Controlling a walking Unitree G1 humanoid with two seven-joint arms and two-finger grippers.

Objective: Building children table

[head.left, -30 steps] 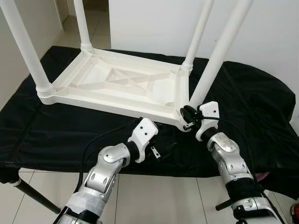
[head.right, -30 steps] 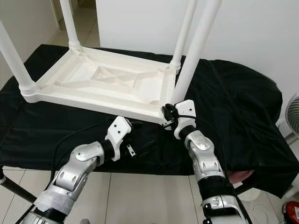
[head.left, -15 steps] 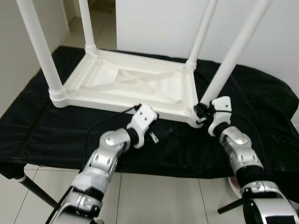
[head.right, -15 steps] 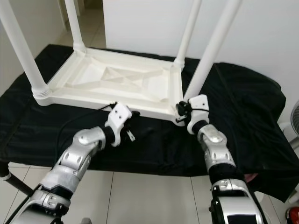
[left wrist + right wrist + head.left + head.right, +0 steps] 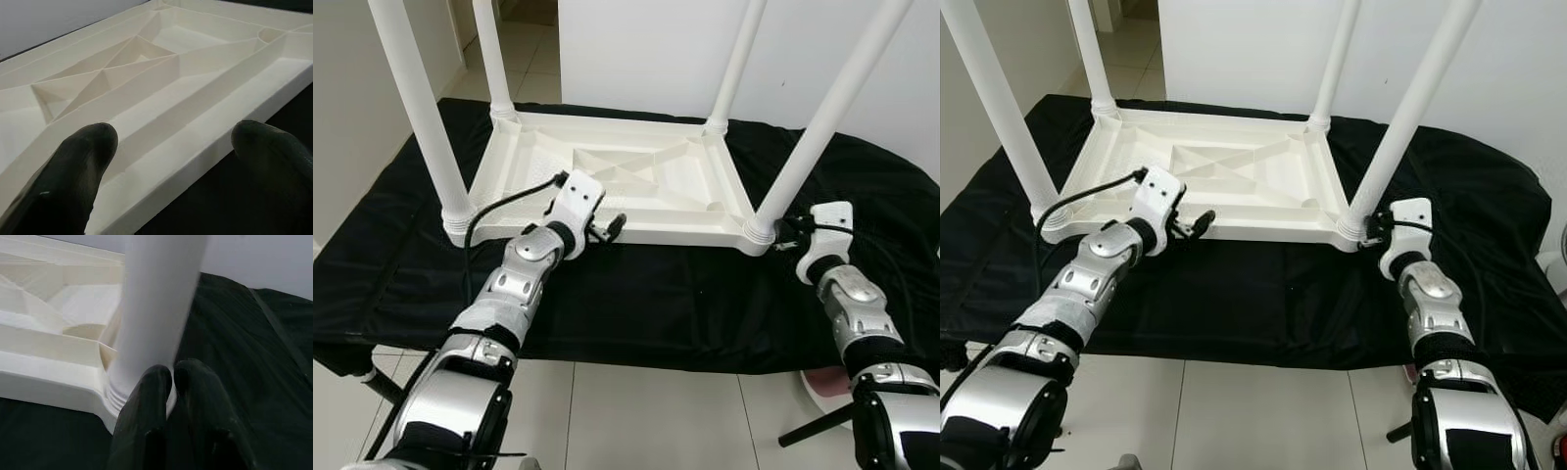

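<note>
Your left gripper (image 5: 166, 161), fingers apart, hovers at the upturned white table's (image 5: 636, 186) near rim; your right gripper (image 5: 172, 377), fingers together, touches the near-right leg's (image 5: 822, 127) base.

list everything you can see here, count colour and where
table top: 1, white, upside down on the black cover, ribbed underside up
table legs: 4, white, upright, one at each corner of the table top
cover: 1, black cloth, spread under the table top
floor: pale tiles, below the cover's near edge
wall: white, behind the table
left gripper: 1, black jaws apart, at the near long edge of the table top
right gripper: 1, black jaws together, at the base of the near right leg
arms: 2, silver, reaching in from the near side
</note>
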